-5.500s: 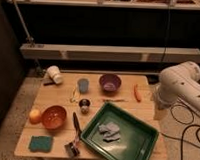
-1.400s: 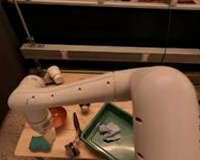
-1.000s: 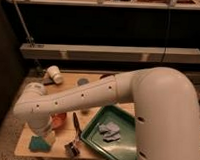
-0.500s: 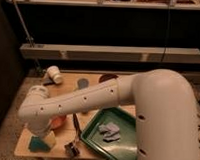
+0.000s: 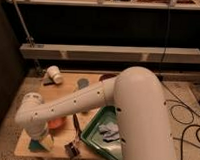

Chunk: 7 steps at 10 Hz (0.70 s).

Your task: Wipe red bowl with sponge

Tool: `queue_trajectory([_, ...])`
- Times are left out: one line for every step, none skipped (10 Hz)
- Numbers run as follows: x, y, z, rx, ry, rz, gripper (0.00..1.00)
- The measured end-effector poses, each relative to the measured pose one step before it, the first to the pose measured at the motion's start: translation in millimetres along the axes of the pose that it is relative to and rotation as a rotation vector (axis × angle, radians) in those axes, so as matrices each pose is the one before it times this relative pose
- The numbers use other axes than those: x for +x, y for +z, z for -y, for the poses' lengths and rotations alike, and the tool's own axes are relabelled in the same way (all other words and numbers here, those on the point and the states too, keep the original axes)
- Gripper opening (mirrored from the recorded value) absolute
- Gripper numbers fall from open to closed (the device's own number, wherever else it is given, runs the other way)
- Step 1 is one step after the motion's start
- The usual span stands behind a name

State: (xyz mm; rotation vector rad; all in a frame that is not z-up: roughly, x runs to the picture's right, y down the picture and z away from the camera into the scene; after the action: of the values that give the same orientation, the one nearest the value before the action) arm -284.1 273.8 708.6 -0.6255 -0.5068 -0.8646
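Down comes the big white arm (image 5: 93,96). Half a second back its wrist sat higher over the table, and now the gripper (image 5: 45,138) has dropped to just above the flat teal-green sponge pad (image 5: 35,147) at the near-left corner. Released or clenched? I cannot tell, the wrist hides it. The round orange-red bowl (image 5: 56,124) peeks out just beside the gripper, behind it and to its right. That looks sensible to me: the sponge has to be picked up first, and the bowl waits close by for the wipe. Further right of the gripper sits a deep green plastic tray (image 5: 93,132) holding a pale grey-blue crumpled cloth (image 5: 110,131). Underneath it all is a light wooden table (image 5: 35,89), with a white cup (image 5: 54,74) on its side well beyond the gripper. Dark metal shelving (image 5: 119,53) stands behind, and black cables (image 5: 184,118) trail on the floor.
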Motion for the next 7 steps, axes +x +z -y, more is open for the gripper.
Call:
queue_trajectory([2.32, 1.63, 1.74, 0.00059, 0.00359, -0.00243, 0.8])
queue_trajectory([1.72, 2.44, 1.93, 0.00003, 0.00302, -0.00286, 0.8])
queue_trajectory([0.71, 5.16, 2.05, -0.00074, 0.00226, -0.00126, 0.8])
queue_trajectory([0.86, 3.34, 0.41, 0.00052, 0.00305, 0.00036, 0.8])
queue_trajectory([2.44, 5.85, -0.82, -0.00092, 0.00479, -0.00041, 0.8])
queue_trajectory([2.3, 6.94, -1.76, -0.00367, 0.00577, -0.00115, 0.8])
queue_trajectory([-0.22, 5.93, -1.1, -0.00288, -0.00189, -0.00081, 0.8])
